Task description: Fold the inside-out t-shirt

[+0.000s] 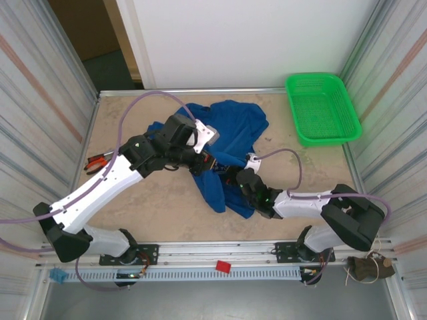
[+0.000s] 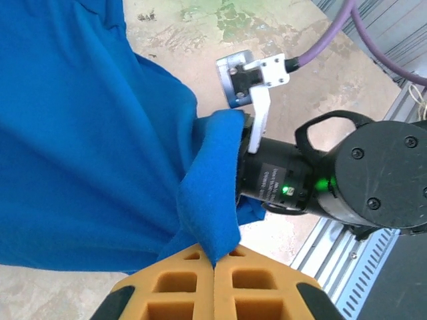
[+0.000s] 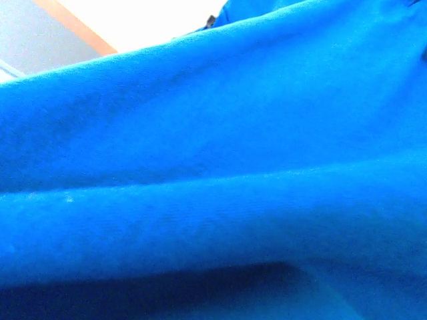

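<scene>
Blue t-shirt [image 1: 230, 127] crumpled, nothing folded yet. Left tool [image 2: 213, 263] clamped on cloth; right tool [image 1: 239, 177] closed, buried alongside.

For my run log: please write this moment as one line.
left gripper: shut on t-shirt | right gripper: shut, buried in t-shirt | t-shirt: crumpled, unfolded

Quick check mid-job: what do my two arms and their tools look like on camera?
Left arm and right arm: white shells, black joints, each trailing a purple cable. The left tool has orange ribbed fingers; a green light glows on the right wrist.
</scene>
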`<control>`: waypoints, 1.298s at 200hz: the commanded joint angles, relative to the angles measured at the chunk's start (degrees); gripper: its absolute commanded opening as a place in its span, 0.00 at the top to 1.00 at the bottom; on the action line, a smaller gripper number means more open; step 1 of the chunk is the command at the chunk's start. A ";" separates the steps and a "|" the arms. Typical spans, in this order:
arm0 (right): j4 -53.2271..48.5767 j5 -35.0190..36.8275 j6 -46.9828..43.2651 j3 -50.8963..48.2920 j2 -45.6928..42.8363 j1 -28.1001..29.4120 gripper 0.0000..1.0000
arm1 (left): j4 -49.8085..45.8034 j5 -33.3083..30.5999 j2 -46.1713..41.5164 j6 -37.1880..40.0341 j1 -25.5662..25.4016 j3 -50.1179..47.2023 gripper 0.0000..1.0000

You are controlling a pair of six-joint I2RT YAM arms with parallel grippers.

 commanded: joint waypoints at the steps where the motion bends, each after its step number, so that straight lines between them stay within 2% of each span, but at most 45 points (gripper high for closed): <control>1: 1.20 -4.57 -2.47 4.40 4.09 1.04 1.00 | 1.73 3.27 1.59 -1.30 -1.17 4.80 1.00; 20: 3.90 -3.84 -0.09 6.31 9.04 2.36 1.00 | 1.60 3.23 3.98 -1.70 -2.68 9.90 1.00; 54: 10.40 2.32 2.91 7.78 15.78 4.76 1.00 | 1.37 3.55 6.71 -3.17 -3.69 19.07 1.00; 86: 9.71 6.24 -2.45 8.76 15.49 8.97 1.00 | -0.64 2.84 8.24 -2.81 -3.72 24.43 1.00; 120: 5.80 9.45 -7.48 10.72 15.06 12.42 1.00 | -1.17 3.40 8.61 -3.11 -3.72 23.29 1.00; 146: 2.85 7.68 -7.12 14.20 15.99 9.16 1.00 | -1.25 3.98 7.62 -3.53 -4.11 21.44 1.00; 182: -3.03 -1.26 0.69 19.12 18.26 -0.23 1.00 | -0.40 7.09 6.33 -5.62 -5.21 22.48 1.00; 217: -6.93 -2.58 2.03 25.87 23.56 -2.19 1.00 | 1.04 8.31 8.18 -6.98 -8.14 29.58 1.00; 241: -8.93 -1.22 6.03 27.32 25.33 -3.31 0.91 | 0.41 9.02 9.36 -7.09 -9.16 34.14 1.00; 259: -8.38 -1.61 9.07 25.57 24.86 -5.28 0.85 | -0.20 7.58 8.57 -6.58 -9.09 33.54 1.00</control>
